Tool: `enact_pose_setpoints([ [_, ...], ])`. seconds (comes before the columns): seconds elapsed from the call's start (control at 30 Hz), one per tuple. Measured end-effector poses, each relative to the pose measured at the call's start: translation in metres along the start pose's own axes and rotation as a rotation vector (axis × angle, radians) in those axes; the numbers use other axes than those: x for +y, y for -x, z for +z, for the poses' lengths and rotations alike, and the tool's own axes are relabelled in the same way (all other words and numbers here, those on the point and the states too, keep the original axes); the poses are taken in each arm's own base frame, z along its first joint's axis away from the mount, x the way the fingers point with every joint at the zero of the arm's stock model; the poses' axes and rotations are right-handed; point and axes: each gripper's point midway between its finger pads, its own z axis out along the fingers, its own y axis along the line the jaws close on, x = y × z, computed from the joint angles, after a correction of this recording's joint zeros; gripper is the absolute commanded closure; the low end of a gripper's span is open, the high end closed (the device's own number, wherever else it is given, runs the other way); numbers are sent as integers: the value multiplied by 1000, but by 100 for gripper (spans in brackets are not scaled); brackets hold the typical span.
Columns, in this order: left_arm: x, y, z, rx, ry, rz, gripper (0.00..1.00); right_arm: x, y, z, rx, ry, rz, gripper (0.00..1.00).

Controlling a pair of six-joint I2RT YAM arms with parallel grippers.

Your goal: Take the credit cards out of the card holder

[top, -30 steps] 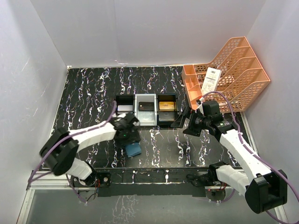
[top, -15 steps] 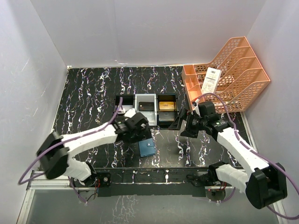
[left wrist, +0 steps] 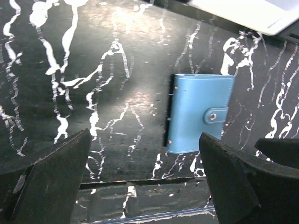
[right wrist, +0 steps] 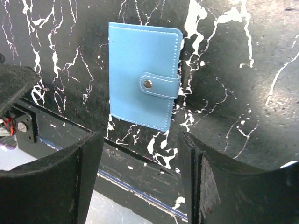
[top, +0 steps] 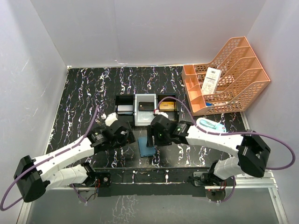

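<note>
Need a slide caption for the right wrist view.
Closed blue card holder, snap fastened, flat on marbled table under the open right gripper.

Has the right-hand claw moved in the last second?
Yes. The right gripper has swung left, away from the orange file rack, and now hangs in front of the tray, right by the card holder.

Left gripper [left wrist: 145, 179], right gripper [right wrist: 140, 179]: jaws apart

Left jaws released card holder [top: 147, 148]; right jaws swung above it.
</note>
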Motion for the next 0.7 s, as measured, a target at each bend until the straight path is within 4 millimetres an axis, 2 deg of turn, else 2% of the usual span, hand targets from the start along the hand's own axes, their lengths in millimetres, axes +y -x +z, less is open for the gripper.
enact_pose_setpoints([
  [0.1,17,0,0,-13,8,-51,1,9,-5,6,-26,-42,-30,37],
  [0.27,38,-4,4,-19,10,-109,1,17,0,14,-48,-104,-63,50],
  [0.4,36,-4,5,-12,-8,-116,1,14,5,22,-57,-167,-70,54],
  [0.57,31,-5,5,2,-27,-116,1,-1,-3,36,-23,-239,-80,58],
  [0.7,24,-6,7,13,-52,-110,1,-3,-4,48,8,-280,-108,60],
])
